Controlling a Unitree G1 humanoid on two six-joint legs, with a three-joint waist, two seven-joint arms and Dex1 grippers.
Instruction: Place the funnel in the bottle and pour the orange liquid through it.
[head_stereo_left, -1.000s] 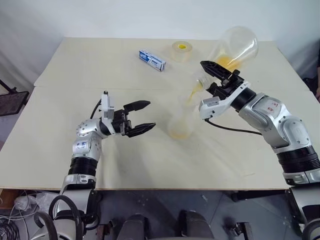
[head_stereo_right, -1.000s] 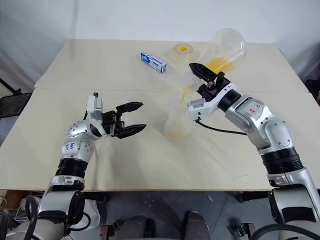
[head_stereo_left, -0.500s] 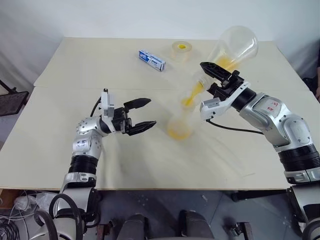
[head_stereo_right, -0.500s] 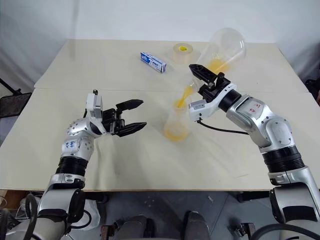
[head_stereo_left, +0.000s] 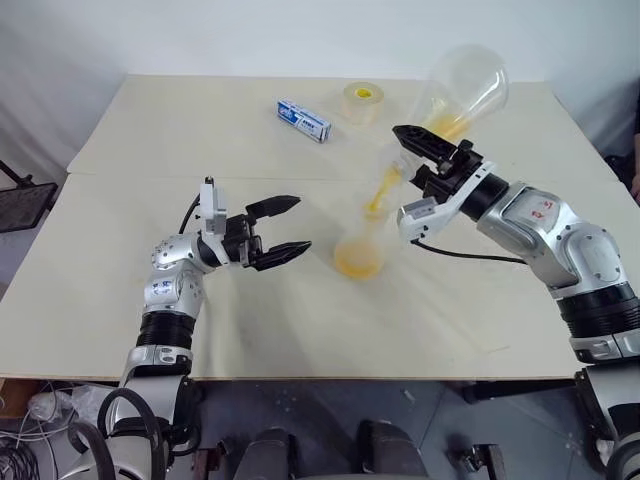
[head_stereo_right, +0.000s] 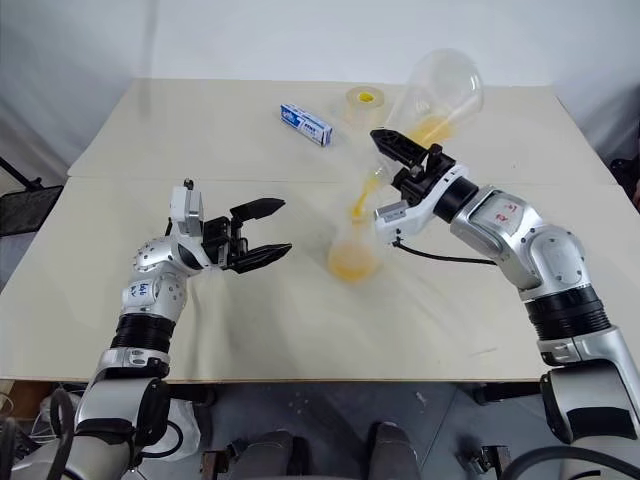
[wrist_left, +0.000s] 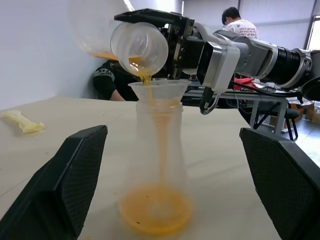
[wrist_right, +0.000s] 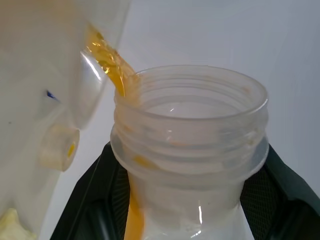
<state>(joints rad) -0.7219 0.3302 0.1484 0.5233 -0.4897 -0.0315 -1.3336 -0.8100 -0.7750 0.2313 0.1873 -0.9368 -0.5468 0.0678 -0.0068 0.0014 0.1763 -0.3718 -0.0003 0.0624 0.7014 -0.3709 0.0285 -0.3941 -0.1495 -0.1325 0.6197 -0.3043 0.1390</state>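
The bottle (head_stereo_left: 362, 245) stands upright mid-table with the clear funnel (wrist_left: 159, 90) seated in its neck. My right gripper (head_stereo_left: 415, 150) is shut on the neck of a second clear flask (head_stereo_left: 465, 95), tipped mouth-down over the funnel. The orange liquid (wrist_left: 145, 79) runs from that flask's mouth (wrist_right: 190, 130) into the funnel and pools in the bottle's base (wrist_left: 156, 215); some stays in the tilted flask. My left gripper (head_stereo_left: 300, 225) is open, level with the bottle and just left of it, touching nothing.
A tape roll (head_stereo_left: 363, 100) and a blue-and-white box (head_stereo_left: 305, 119) lie at the table's far side. A pale yellow packet (wrist_left: 20, 121) rests on the table toward the far right. People sit beyond the table in the left wrist view.
The right gripper has tipped the held flask a little further. The orange stream has kept running and the pool in the bottle has grown. The left arm has stayed put.
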